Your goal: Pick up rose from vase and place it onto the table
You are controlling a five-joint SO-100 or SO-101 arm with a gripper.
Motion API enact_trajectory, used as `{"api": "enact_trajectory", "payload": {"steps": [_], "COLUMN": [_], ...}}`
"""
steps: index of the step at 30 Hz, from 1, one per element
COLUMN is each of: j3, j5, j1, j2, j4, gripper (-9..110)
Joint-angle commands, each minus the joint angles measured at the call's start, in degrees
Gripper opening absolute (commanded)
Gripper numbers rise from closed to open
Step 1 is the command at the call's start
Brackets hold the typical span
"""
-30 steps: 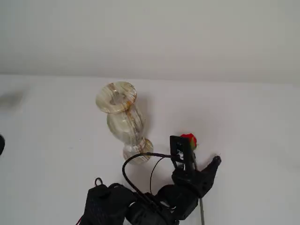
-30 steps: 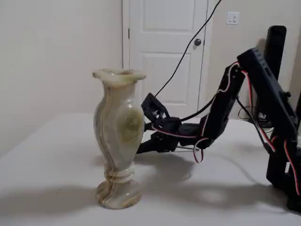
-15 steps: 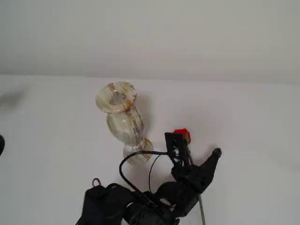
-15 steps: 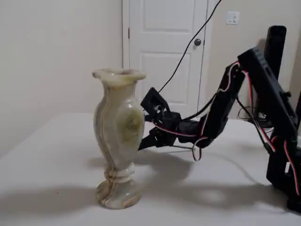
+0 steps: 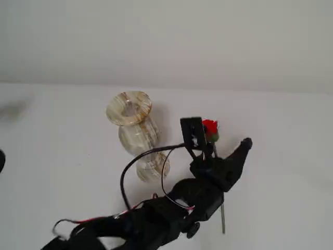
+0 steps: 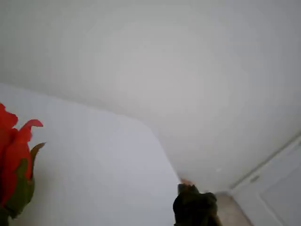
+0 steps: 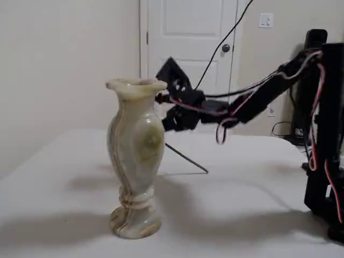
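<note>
The first half of the job is not yet done: the rose (image 5: 210, 129) is out of the vase (image 5: 136, 134) and at the gripper (image 5: 209, 147), whose jaws are still open by its stem just below the red bud, with the thin stem slanting down and away behind the arm. In a fixed view from the side the stem tip (image 7: 205, 171) reaches down close to the worktop (image 7: 252, 188) (whether it actually touches I cannot tell), while the bud itself is hidden behind the vase's flared mouth. The wrist view shows the bud (image 6: 14, 176) at its left edge, well above the white surface. What remains, by my judgement, is closing the jaws on the stem, lowering the flower and letting it go. The vase stands upright and empty just beside the arm, the only obstacle near; the loose black cable (image 5: 136, 164) loops near the gripper. The rest of the worktop looks bare.
</note>
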State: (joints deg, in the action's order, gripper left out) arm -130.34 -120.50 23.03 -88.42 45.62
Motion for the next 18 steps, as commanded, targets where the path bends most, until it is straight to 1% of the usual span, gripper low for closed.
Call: {"api": "enact_trajectory", "payload": {"steps": [1, 4, 6, 9, 11, 13, 18], "j3": [-0.26, -0.88, -1.58, -2.02, -1.67, -0.26, 6.68], "j5": [-0.79, 0.00, 1.41, 3.34, 6.33, 9.67, 15.56], "j1": [1.49, 1.85, 1.76, 1.14, 0.09, -1.05, -2.55], "j2": [-9.67, -12.48, -16.08, -25.93, -30.85, -34.28, -35.33], "j4": [-5.98, -9.05, -13.89, -32.34, -41.84, -49.39, -61.79], "gripper": [49, 49, 49, 48, 48, 48, 47]}}
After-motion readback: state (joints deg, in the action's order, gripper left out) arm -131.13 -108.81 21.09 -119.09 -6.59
